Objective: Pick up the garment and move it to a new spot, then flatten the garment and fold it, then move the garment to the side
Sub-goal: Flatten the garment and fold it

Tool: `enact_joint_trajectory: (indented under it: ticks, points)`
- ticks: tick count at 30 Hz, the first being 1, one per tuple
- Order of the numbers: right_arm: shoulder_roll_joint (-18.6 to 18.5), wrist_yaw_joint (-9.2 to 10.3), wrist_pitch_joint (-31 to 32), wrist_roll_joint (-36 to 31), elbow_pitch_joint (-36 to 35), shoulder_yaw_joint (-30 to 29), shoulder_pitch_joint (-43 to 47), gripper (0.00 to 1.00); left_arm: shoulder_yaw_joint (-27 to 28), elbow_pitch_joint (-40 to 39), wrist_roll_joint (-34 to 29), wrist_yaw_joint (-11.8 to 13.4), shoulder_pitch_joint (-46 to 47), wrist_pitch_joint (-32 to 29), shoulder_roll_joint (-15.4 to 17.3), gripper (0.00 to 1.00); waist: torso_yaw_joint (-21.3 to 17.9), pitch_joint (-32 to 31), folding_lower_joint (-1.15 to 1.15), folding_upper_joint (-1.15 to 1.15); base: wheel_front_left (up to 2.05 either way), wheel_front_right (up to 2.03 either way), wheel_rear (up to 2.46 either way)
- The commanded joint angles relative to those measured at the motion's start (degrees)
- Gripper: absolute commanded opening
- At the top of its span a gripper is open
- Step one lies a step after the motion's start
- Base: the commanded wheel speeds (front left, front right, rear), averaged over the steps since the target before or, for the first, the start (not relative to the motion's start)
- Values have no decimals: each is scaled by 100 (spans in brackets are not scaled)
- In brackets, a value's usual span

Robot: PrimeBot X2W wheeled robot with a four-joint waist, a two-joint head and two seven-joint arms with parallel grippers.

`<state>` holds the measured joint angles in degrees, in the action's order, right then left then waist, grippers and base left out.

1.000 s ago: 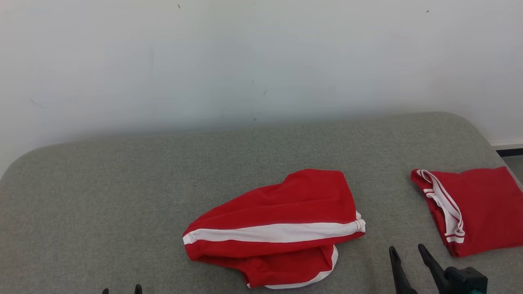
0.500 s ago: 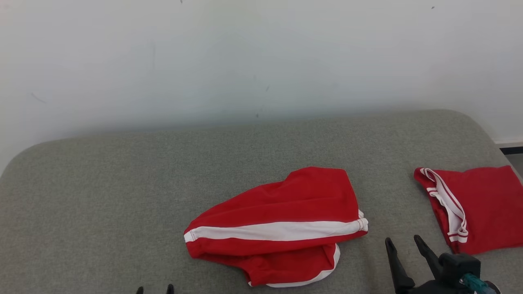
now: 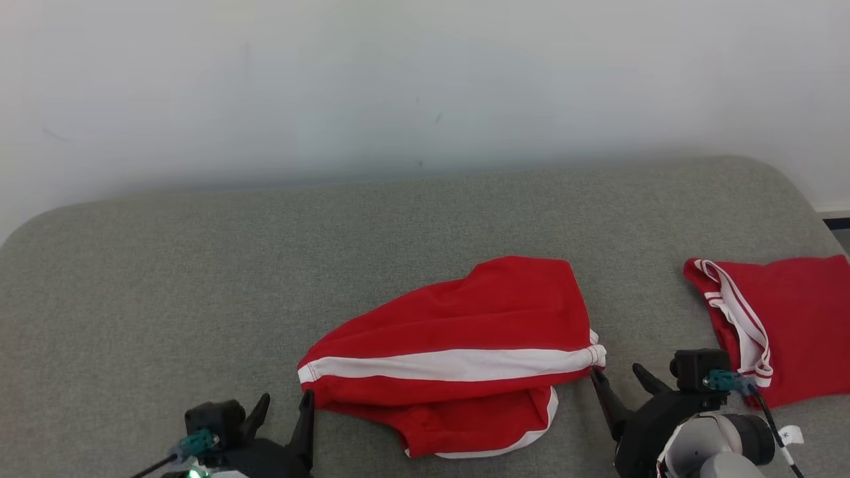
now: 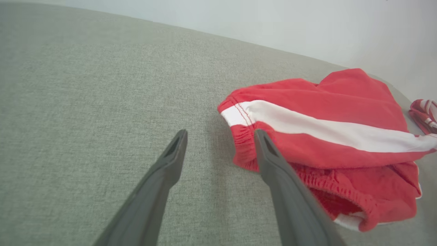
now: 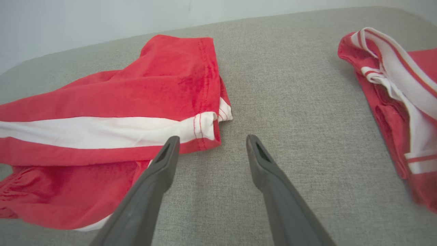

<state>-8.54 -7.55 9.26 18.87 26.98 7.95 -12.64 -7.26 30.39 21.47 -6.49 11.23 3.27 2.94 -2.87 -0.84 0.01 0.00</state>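
The garment (image 3: pixel 458 345), red shorts with a white side stripe, lies crumpled in the middle of the grey padded surface (image 3: pixel 199 279). My left gripper (image 3: pixel 287 398) is open just beside the garment's left, waistband end, with its right finger close to the cloth. In the left wrist view the garment (image 4: pixel 324 112) lies to the right of the left gripper (image 4: pixel 221 133), whose right finger overlaps the elastic edge. My right gripper (image 3: pixel 615 372) is open at the garment's right, hem end. The right wrist view shows the right gripper (image 5: pixel 212 138) at the striped corner of the garment (image 5: pixel 136 99). Neither holds anything.
A second red garment with white trim (image 3: pixel 783 325) lies folded at the surface's right edge, also seen as the second garment (image 5: pixel 392 102) right of my right fingers. A pale wall (image 3: pixel 425 86) stands behind. Bare grey surface stretches to the left and back.
Both grippers have come forward to the two ends of the garment, the left one also moving right. The head camera has tilted slightly. The garment has not moved.
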Motion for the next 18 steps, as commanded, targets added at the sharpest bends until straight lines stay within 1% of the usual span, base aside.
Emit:
enact_joint_trajectory:
  ticks: [1,6,12,15,17,18]
  points:
    - [35,14,92,75,40,-3,-69,100,13,45,94,47,115,-141,1,100,-3,26,-1,0,0,0,0]
    - [90,14,724,174,110,-58,-280,100,122,109,619,219,464,-982,-4,100,-11,53,-1,0,0,0,0]
    - [39,14,1329,228,-9,14,-389,100,-74,-139,1278,512,657,-1815,-6,100,-21,41,-1,0,0,0,0]
    - [29,14,1502,219,-50,75,-414,100,-161,-172,1343,673,685,-2102,-5,100,-31,38,-1,0,0,0,0]
    - [45,14,1549,210,-82,102,-465,100,-143,-195,1408,745,732,-2164,-2,100,-44,42,-1,0,0,0,0]
    - [57,14,1572,207,-91,125,-483,100,-142,-191,1433,741,751,-2187,-3,100,-56,46,-1,0,0,0,0]
